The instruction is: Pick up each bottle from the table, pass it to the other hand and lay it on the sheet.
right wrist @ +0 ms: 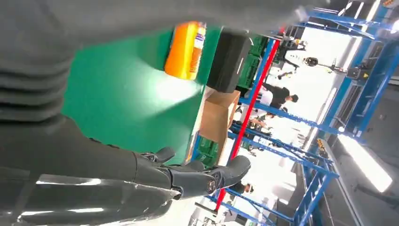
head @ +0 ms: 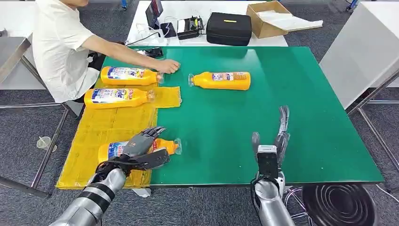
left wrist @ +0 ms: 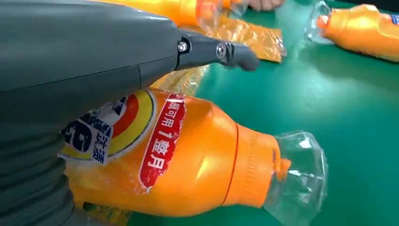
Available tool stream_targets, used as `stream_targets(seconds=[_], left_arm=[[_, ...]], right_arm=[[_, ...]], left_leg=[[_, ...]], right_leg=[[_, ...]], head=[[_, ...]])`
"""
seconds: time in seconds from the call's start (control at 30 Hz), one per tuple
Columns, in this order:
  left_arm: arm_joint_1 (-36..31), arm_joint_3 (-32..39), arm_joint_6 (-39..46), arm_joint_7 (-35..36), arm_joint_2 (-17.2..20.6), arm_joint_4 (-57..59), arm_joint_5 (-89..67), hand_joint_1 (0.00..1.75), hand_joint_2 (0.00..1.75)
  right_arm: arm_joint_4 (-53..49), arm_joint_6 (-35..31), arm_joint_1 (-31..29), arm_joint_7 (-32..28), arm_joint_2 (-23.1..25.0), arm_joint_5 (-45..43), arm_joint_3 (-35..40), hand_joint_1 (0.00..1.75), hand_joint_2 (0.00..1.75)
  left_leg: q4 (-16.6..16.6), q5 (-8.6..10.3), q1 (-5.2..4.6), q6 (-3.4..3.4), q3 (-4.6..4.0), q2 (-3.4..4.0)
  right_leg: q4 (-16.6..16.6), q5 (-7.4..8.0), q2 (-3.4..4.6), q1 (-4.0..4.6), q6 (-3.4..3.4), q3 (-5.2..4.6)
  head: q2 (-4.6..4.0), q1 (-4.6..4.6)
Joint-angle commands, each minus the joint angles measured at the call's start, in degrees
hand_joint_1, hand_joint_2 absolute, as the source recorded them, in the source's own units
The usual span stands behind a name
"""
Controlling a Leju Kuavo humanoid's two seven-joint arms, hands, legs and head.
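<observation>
An orange bottle [head: 110, 149] [left wrist: 188, 155] lies on the yellow sheet [head: 94, 127] at the near left, its clear-wrapped cap [head: 175, 145] jutting onto the green table [head: 282, 94]. My left hand [head: 143, 148] hovers right over it with fingers spread and the thumb [left wrist: 221, 51] straight, clear of the bottle. Two more bottles [head: 127, 75] [head: 117, 95] lie on the sheet's far part. Another bottle [head: 223, 80] [right wrist: 186, 44] lies on the bare table. My right hand [head: 277, 136] stands open and empty above the table's near edge.
A person in white sits at the far left, a hand [head: 167, 66] resting by the farthest bottle's cap. A black case [head: 229, 28], a cardboard box [head: 268, 19] and devices sit on the white table behind. A black coil [head: 339, 202] lies on the floor.
</observation>
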Motion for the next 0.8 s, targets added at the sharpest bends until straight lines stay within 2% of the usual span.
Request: stream_targets(seconds=[0.03,0.13,0.27,0.33,0.37,0.4,0.43,0.47,0.53,0.57,0.63,0.67,0.7,0.8], left_arm=[[-0.93,-3.97,-2.82,-1.79,2.52,6.2,1.89,0.0,0.0],[-1.25,-5.32,-3.78,-2.79,3.35,6.44,2.94,0.0,0.0],[-1.19,-5.92,-0.56,-2.6,3.06,5.04,2.92,0.0,0.0],[0.37,-6.96,3.55,-3.0,3.35,-0.31,3.31,0.0,0.0],[0.99,-7.25,4.67,-2.76,3.31,-2.18,3.06,0.0,0.0],[2.08,-7.12,7.68,-2.32,3.15,-5.05,2.26,0.0,0.0],[3.63,-7.33,10.86,-1.42,2.69,-8.9,0.77,0.0,0.0],[4.32,-7.67,10.42,0.03,2.77,-11.0,0.25,0.0,0.0],[7.52,-7.54,19.56,-0.95,2.03,-17.61,-3.53,0.0,0.0],[8.83,-8.02,20.39,-1.31,1.93,-20.71,-3.81,0.0,0.0],[9.87,-8.69,20.2,0.32,2.22,-23.37,-4.54,0.0,0.0],[9.87,-8.69,20.2,0.32,2.22,-23.37,-4.54,0.0,0.0],[10.11,-8.5,20.5,-0.25,2.32,-23.8,-4.01,0.0,1.75],[12.97,-10.14,20.48,-3.87,2.22,-29.85,-1.16,0.0,1.75]], right_arm=[[5.57,0.69,-3.25,-0.11,-0.81,-1.43,1.51,0.0,1.75],[6.13,0.5,-3.76,-0.11,-1.02,-2.12,1.65,0.0,1.75],[6.06,0.09,-3.7,-0.11,-1.24,-2.19,1.69,0.0,1.75],[10.36,-8.57,-4.67,-0.11,-2.9,9.43,3.5,0.0,1.75],[11.05,-9.19,-4.9,-0.11,-3.18,11.39,3.48,0.0,1.75],[13.47,-11.67,-5.49,1.46,-4.2,18.21,3.59,0.0,1.75],[14.49,-11.36,-5.71,4.84,-5.41,23.47,3.6,0.0,1.75],[14.83,-10.72,-5.78,4.73,-5.62,23.39,2.96,0.0,1.75],[16.19,-11.16,-6.29,8.2,-7.5,30.43,2.83,0.0,1.75],[16.48,-10.34,-6.42,9.91,-8.52,32.69,2.79,0.0,1.75],[16.65,-9.57,-6.59,9.78,-8.87,32.51,2.26,0.0,1.75],[16.65,-9.57,-6.59,9.78,-8.87,32.51,2.26,0.0,1.75],[17.05,-10.36,-6.79,11.05,-9.37,35.57,2.71,0.0,1.75],[16.85,-9.78,-6.73,15.11,-11.91,41.01,2.7,0.0,1.75]], left_leg=[[-0.04,-0.09,0.04,0.0,0.25,0.32],[-0.06,-0.07,0.03,0.01,0.25,0.33],[-0.04,-0.09,0.04,0.01,0.27,0.32],[-0.03,-0.09,0.05,0.01,0.28,0.31],[-0.04,-0.07,0.04,0.02,0.23,0.25],[-0.04,-0.04,0.02,0.02,0.18,0.16],[-0.03,-0.1,0.07,0.02,0.26,0.27],[-0.04,-0.07,0.04,0.03,0.23,0.22],[-0.01,-0.08,0.03,0.04,0.17,0.21],[0.07,-0.23,0.09,0.06,0.32,0.35],[0.04,-0.06,0.01,0.07,-0.06,0.03],[0.08,-0.14,0.02,0.07,0.0,0.11],[0.04,-0.1,-0.02,0.07,-0.06,0.12],[0.05,-0.11,-0.02,0.05,-0.13,0.12]], right_leg=[[-0.09,0.01,0.22,0.08,-0.21,0.19],[-0.1,0.03,0.23,0.07,-0.22,0.18],[-0.1,0.0,0.21,0.09,-0.25,0.24],[-0.1,-0.01,0.2,0.1,-0.27,0.25],[-0.1,0.01,0.18,0.08,-0.18,0.21],[-0.09,0.01,0.11,0.04,-0.12,0.18],[-0.13,0.0,0.17,0.11,-0.23,0.26],[-0.13,0.0,0.14,0.08,-0.18,0.23],[-0.1,-0.02,0.11,0.07,-0.17,0.15],[-0.11,-0.1,0.17,0.16,-0.34,0.31],[-0.07,-0.05,-0.05,0.05,-0.11,-0.01],[-0.07,-0.1,0.0,0.07,-0.18,0.03],[-0.05,-0.06,0.03,0.01,-0.14,-0.06],[-0.05,-0.06,0.04,0.02,-0.14,-0.1]], head=[[0.0,0.0],[0.0,0.0],[0.0,0.02],[0.0,0.0],[0.0,0.0],[0.0,0.02],[0.0,0.0],[0.0,0.0],[0.0,0.0],[0.0,0.0],[0.0,0.02],[0.0,0.0],[0.0,0.0],[0.0,0.02]])
